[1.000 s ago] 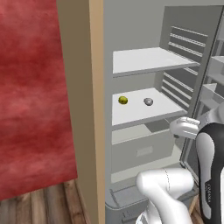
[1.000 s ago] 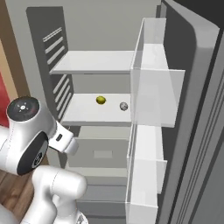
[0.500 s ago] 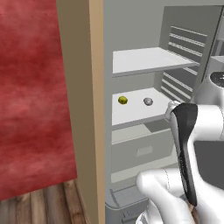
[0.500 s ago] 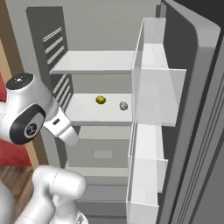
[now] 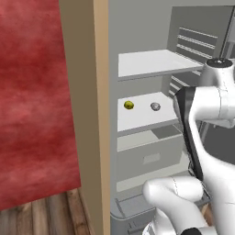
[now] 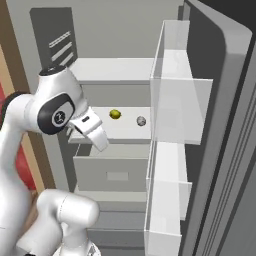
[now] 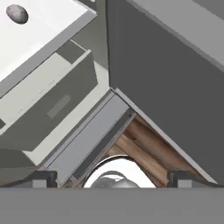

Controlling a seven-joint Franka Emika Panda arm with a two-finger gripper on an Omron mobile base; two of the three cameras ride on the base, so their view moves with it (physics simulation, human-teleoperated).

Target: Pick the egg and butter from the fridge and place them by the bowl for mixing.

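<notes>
Standing open: one fridge (image 5: 151,64), grey, white shelves inside, set in a tan wooden surround (image 5: 82,114); red wall (image 5: 32,101) showing at far left, wooden floor (image 5: 41,215) below.

Counting on the middle shelf (image 5: 142,117): two small items, both resting on the white surface, near each other but apart. Lying to the left, one tiny rounded ball, dull golden-yellow, reading as the egg (image 5: 129,105). Lying to the right, one small rounded greyish lump (image 5: 155,106); identity not being determinable from these views. Appearing again in the right base view in the same order, yellow ball (image 6: 115,114) then grey lump (image 6: 141,120).

Counting below the shelf: one grey drawer (image 6: 112,172) visible, closed. Hanging open at right, one door (image 6: 220,125) carrying clear racks (image 6: 180,105).

Pointing downward toward the fridge base and floor: one hand (image 7: 112,179), fingertips (image 7: 43,178) standing fully apart, holding nothing. Showing at the upper left corner of the hand view, the grey lump (image 7: 17,14) on its shelf, well apart from the hand.
</notes>
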